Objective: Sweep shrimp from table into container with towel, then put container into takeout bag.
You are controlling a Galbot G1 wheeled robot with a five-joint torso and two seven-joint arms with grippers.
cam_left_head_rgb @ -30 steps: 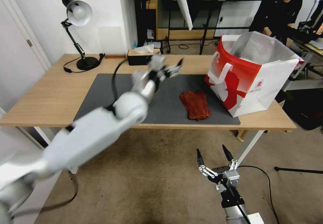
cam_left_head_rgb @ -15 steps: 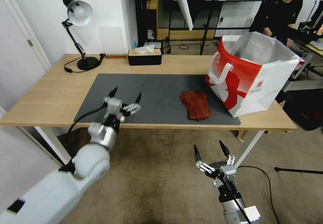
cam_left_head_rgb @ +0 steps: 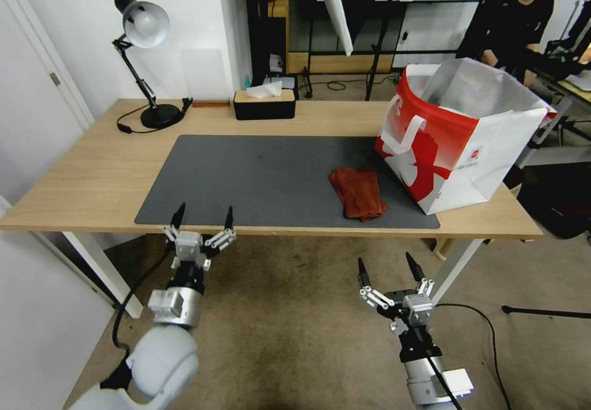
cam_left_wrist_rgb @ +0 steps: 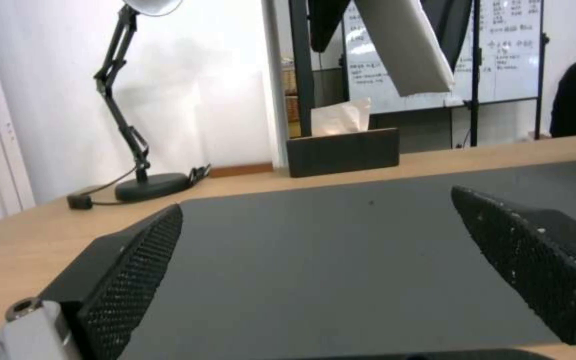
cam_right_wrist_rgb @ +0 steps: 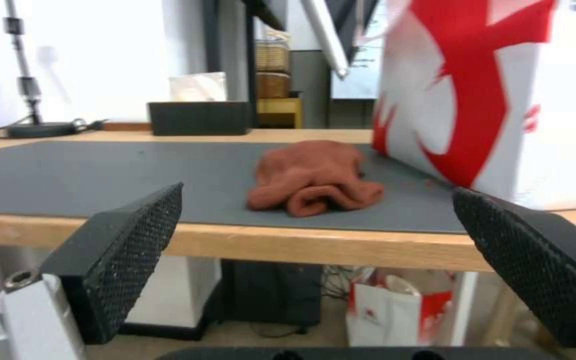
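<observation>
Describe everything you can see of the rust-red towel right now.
The rust-red cloth towel lies crumpled and loosely folded, soft and matte, on the right part of the dark grey mat, near the table's front edge. It sits just left of the red and white paper takeout bag. Neither hand touches it.

the dark grey mat [cam_left_head_rgb: 265, 176] lies bare across its left and middle, an open stretch on the table [cam_left_head_rgb: 92, 176]. on its right part the towel [cam_left_head_rgb: 358, 191] lies crumpled, just beside the takeout bag [cam_left_head_rgb: 458, 145], which stands tall at the table's right end with its mouth open upward. along the far edge a desk lamp [cam_left_head_rgb: 143, 59] rises at the left and a black tissue box [cam_left_head_rgb: 264, 103] sits near the middle, well apart from the towel. the near table edge is unblocked.
</observation>
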